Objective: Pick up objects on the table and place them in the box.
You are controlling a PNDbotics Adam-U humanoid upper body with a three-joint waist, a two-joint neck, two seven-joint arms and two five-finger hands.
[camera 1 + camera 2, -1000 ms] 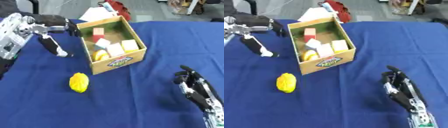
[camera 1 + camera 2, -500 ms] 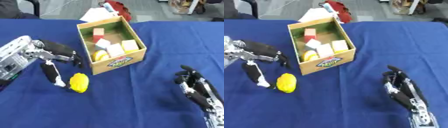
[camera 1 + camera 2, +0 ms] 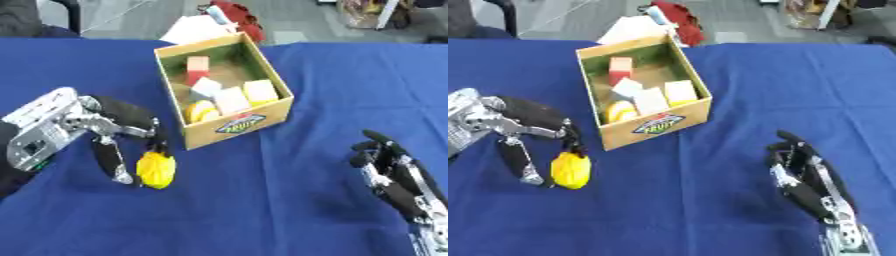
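A yellow lemon-like fruit (image 3: 156, 169) lies on the blue cloth, in front of and to the left of the box. My left hand (image 3: 112, 127) reaches over it from the left. Its fingers (image 3: 156, 142) touch the fruit's top and its thumb (image 3: 108, 160) stands just to the fruit's left, a small gap showing; the hand is open around the fruit. The open wooden box (image 3: 249, 121) holds several blocks, red, white and yellow, plus a yellow rounded piece. My right hand (image 3: 807, 177) rests open at the lower right, fingers up, holding nothing.
Blue cloth (image 3: 289, 200) covers the table. Behind the box, at the far edge, lie a white sheet (image 3: 192, 30) and a red object (image 3: 238, 15). A chair shows at the far left corner.
My left hand has come down from beside the box's left wall to the yellow fruit and now brackets it. The fruit, box and right hand have stayed put.
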